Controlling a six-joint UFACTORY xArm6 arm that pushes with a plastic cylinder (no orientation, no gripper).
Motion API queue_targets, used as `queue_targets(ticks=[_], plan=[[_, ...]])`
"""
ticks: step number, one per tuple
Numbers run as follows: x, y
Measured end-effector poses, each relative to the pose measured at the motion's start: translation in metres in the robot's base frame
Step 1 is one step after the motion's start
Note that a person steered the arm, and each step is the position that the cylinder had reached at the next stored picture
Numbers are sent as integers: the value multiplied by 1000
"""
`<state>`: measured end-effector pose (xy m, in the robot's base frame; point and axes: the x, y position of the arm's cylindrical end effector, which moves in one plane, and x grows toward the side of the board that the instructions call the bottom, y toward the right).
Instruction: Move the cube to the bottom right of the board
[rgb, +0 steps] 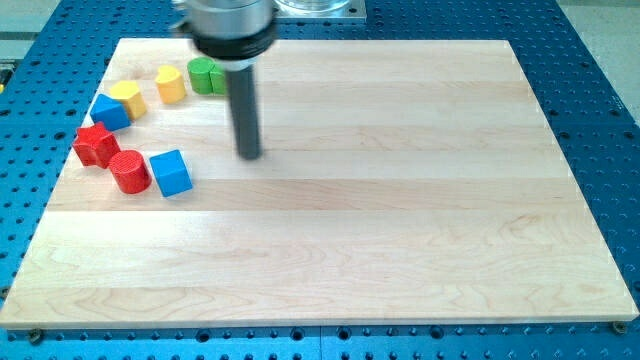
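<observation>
A blue cube (171, 172) sits on the wooden board (400, 220) at the view's left, close to a red cylinder (129, 171) on its left. My tip (249, 155) is on the board to the right of the blue cube and a little higher in the view, apart from it by a clear gap. The dark rod rises from the tip to the arm's head at the view's top.
Other blocks cluster at the upper left: a red star-shaped block (95, 145), a blue block (110, 111), a yellow block (127, 97), a yellow block (170, 84) and a green block (207, 75) partly behind the rod. A blue perforated table (600, 90) surrounds the board.
</observation>
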<state>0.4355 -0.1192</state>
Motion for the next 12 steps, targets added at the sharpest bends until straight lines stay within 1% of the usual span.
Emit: queue_targets(ticks=[1, 2, 3, 4, 5, 6, 7, 8, 9, 10, 11, 12], plan=[[51, -22], [72, 13], [124, -105], [89, -161], [46, -125], [49, 11], [62, 91], [24, 55], [54, 11], [56, -35], [78, -53], [97, 45]])
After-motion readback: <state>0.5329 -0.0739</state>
